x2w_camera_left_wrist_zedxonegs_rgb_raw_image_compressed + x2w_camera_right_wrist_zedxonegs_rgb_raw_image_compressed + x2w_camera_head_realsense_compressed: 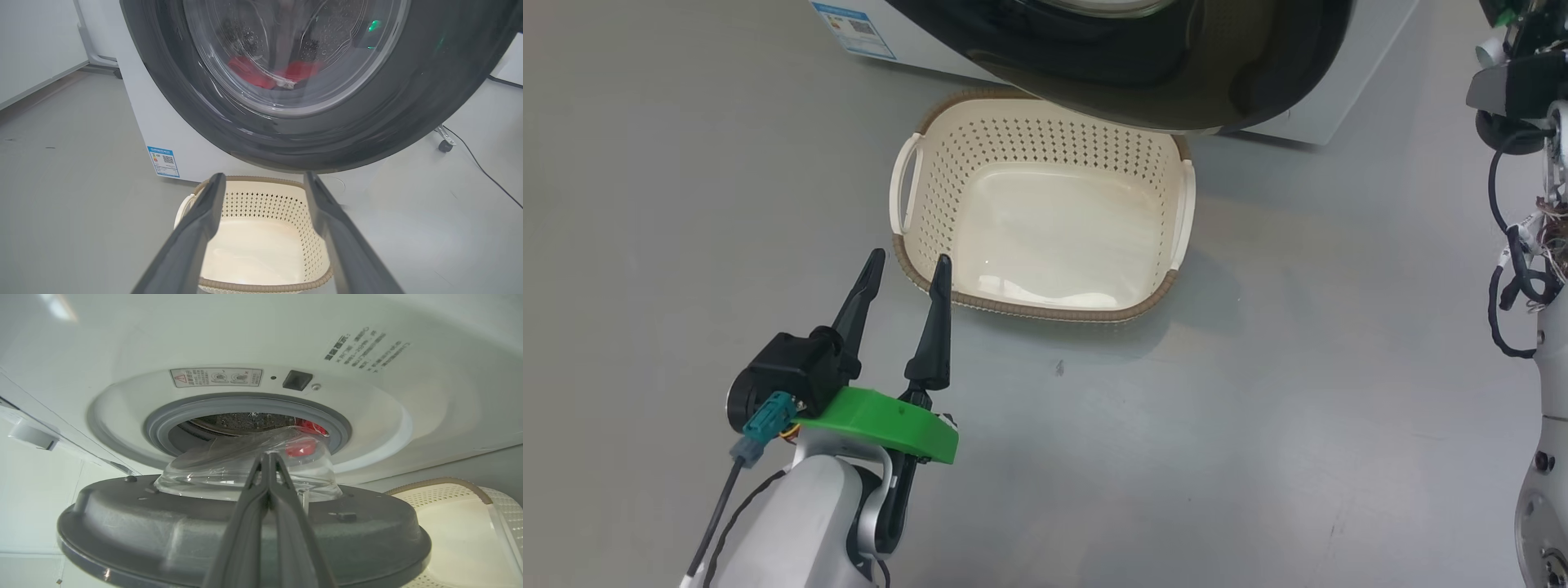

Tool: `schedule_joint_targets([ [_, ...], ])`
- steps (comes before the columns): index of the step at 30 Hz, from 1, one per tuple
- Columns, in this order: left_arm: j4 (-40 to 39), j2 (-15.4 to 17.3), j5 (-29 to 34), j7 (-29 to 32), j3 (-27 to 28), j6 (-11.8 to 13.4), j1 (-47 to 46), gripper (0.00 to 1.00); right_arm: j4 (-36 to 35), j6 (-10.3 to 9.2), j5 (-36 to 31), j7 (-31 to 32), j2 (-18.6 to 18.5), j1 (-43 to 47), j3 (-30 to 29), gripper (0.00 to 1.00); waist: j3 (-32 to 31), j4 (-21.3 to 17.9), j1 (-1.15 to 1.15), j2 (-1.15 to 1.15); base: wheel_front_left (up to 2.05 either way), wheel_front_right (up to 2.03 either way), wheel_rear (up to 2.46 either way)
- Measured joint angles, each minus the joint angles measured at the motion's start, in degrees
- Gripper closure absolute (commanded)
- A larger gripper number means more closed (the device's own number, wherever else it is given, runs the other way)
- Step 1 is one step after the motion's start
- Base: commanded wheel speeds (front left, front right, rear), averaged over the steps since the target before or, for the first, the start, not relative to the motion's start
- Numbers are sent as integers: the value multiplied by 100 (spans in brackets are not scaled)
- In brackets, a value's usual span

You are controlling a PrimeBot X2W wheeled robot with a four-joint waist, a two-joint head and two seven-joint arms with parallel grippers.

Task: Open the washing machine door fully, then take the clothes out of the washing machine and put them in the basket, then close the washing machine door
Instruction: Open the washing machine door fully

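Red clothes (255,75) sit low inside the drum (237,420), seen through the glass bowl (245,469) of the door (1143,90). Door is off the front of the washing machine (1362,57) but not wide: right wrist view shows a gap between its grey inner face and the grey gasket (245,403), with the bowl partway out of the opening. Right gripper (267,455): fingers pressed flat together, nothing between them, tips up by the base of the bowl on the door's inner side; can't tell whether they touch it. Basket (1045,312) stands upright and empty on the floor (1258,367) close to the foot of the machine, its far rim tucked under the door's lower edge. Left gripper (909,258): fingers spread wide, holding nothing, hanging over the floor with the tips at the basket's near left corner, pointed toward the machine. Left wrist view: basket lies between the two fingers, door's black outer ring right above it. Blue label (854,28) is on the machine's lower left front corner, just beyond the basket's far left corner. Right arm (1539,506), pale shell with loose black cables, runs down the right side of the head view, well apart from the basket.
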Motion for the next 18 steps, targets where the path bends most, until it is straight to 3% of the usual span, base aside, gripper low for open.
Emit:
schedule_joint_targets([
  [18,4,-9,-22,0,-75,108,-42,0,802,-104,625,864,129,-394,-86,100,30,208,0,0,0,0,0],
])
